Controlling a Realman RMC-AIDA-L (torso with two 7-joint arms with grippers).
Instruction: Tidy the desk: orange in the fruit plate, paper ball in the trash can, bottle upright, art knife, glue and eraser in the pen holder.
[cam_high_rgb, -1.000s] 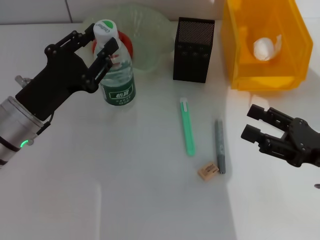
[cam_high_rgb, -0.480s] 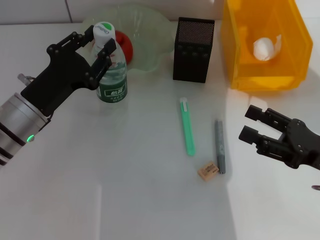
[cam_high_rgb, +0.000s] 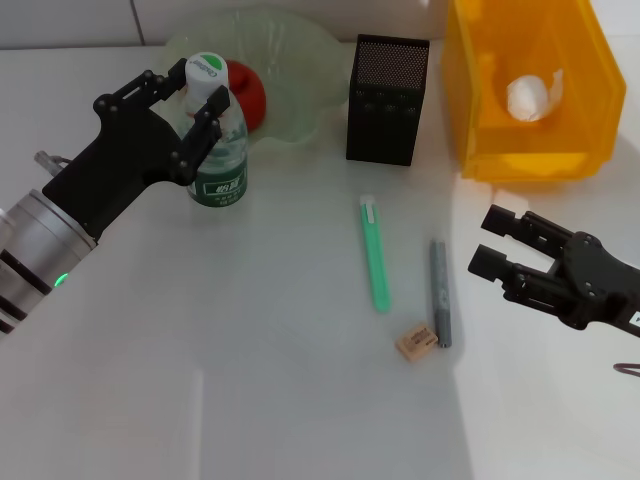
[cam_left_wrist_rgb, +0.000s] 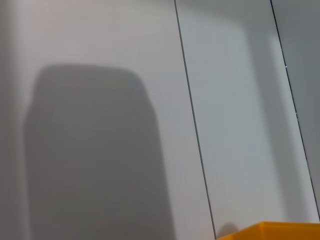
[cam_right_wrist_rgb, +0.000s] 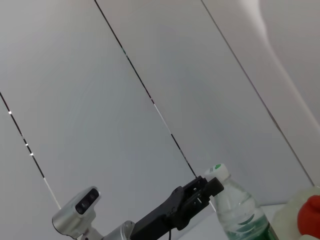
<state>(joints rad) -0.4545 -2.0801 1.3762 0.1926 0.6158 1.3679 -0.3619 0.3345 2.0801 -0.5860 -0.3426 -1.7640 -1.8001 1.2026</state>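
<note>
The left gripper (cam_high_rgb: 190, 105) is clamping its fingers around the upper part of the bottle (cam_high_rgb: 218, 140), which is standing upright on the desk (cam_high_rgb: 250, 380) just in front of the fruit plate (cam_high_rgb: 290, 60), where the orange (cam_high_rgb: 248, 92) is sitting. The right gripper (cam_high_rgb: 500, 243) is hovering with its fingers spread, grasping nothing, near the glue (cam_high_rgb: 440, 292). The art knife (cam_high_rgb: 374, 252) is lying between the glue and the bottle, the eraser (cam_high_rgb: 415, 342) is touching the glue's near end, the pen holder (cam_high_rgb: 388, 98) is standing behind them, and the paper ball (cam_high_rgb: 530, 97) is resting inside the trash can (cam_high_rgb: 500, 160)
</note>
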